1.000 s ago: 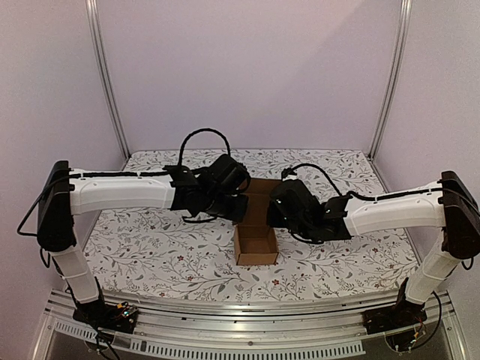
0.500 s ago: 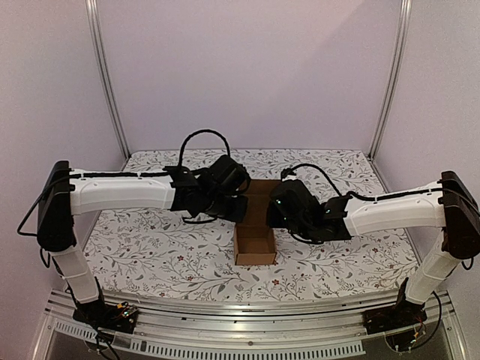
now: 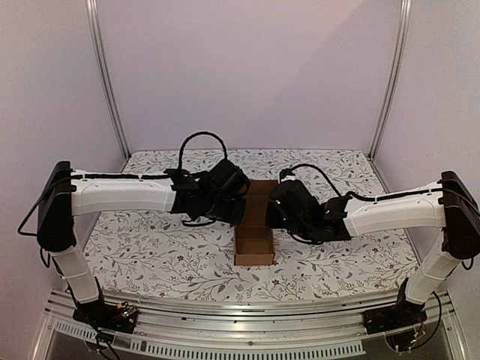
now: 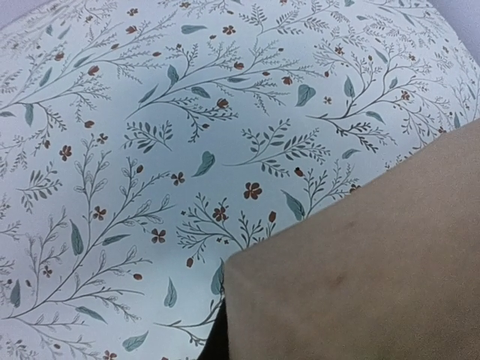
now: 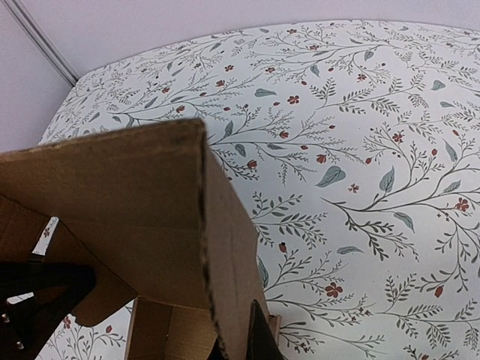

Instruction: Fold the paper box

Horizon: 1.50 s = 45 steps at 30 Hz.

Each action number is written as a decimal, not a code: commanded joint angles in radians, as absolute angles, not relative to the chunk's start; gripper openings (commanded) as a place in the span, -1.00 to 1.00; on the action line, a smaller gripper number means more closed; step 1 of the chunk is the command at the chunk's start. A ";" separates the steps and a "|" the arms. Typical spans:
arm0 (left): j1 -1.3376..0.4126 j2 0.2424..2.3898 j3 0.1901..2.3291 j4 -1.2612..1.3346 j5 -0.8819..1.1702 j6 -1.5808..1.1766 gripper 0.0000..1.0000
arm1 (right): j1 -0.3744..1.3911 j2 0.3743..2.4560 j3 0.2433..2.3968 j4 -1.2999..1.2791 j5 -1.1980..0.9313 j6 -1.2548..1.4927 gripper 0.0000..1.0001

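Observation:
The paper box [image 3: 255,246] is brown cardboard, half formed, with an open cavity facing up at the table's middle and a tall back panel [image 3: 259,196] rising between the two grippers. My left gripper [image 3: 234,208] is at the panel's left edge. In the left wrist view the cardboard [image 4: 360,262] covers the jaws and only a dark finger sliver [image 4: 214,342] shows beside it. My right gripper [image 3: 274,214] is at the panel's right side. In the right wrist view a folded cardboard wall [image 5: 225,247] runs down between the fingers [image 5: 259,336].
The floral tablecloth [image 3: 150,247] covers the table. The enclosure's metal posts [image 3: 105,75] and pale walls stand at the back and sides. The left gripper shows dark at the lower left of the right wrist view [image 5: 34,296].
Both grippers and the box have shifted slightly to the left. The holds look the same.

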<state>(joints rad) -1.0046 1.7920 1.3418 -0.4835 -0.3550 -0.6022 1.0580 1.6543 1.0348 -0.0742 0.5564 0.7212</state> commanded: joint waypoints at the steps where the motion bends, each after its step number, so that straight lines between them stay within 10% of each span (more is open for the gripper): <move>1: -1.035 1.794 1.331 -0.469 -0.390 -0.645 -1.00 | 1.071 1.667 1.037 -0.132 0.514 0.731 -1.00; 45: -1.280 1.813 1.100 -0.133 -0.799 -0.807 -1.00 | 1.271 1.621 0.804 -0.031 0.646 0.785 -1.00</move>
<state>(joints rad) -1.2510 1.7866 1.0809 -0.1146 -0.8379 -0.7593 1.2274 1.5963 0.8642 0.0395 0.7349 0.7570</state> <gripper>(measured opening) 0.007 0.005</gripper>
